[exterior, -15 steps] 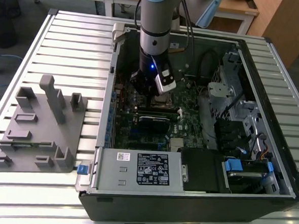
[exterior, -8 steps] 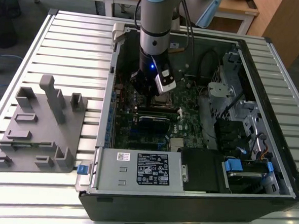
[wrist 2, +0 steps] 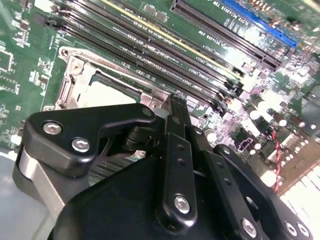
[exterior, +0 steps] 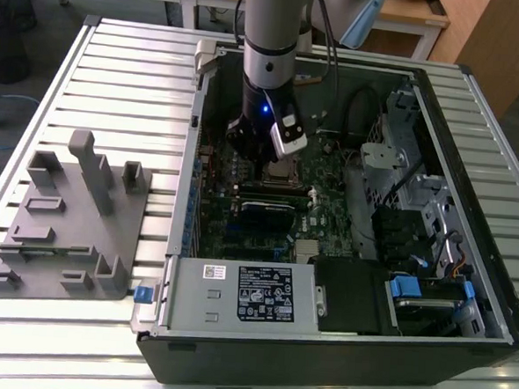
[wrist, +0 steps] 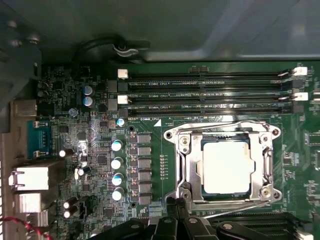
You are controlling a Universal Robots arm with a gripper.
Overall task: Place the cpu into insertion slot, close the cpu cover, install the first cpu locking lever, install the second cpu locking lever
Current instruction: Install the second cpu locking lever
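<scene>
Cpu seated in insertion slot, cpu cover down; pincer pressed together at socket edge, likely working lever.

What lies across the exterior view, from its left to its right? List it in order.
Grey fixture block → the arm's tool over the motherboard's insertion slot → silvery drive cage → blue-handled bracket.

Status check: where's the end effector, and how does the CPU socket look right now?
End effector low at the socket edge. Pale silver square cpu seated in the slot, silvery frame cover closed over it. Nothing lying across the socket.
</scene>
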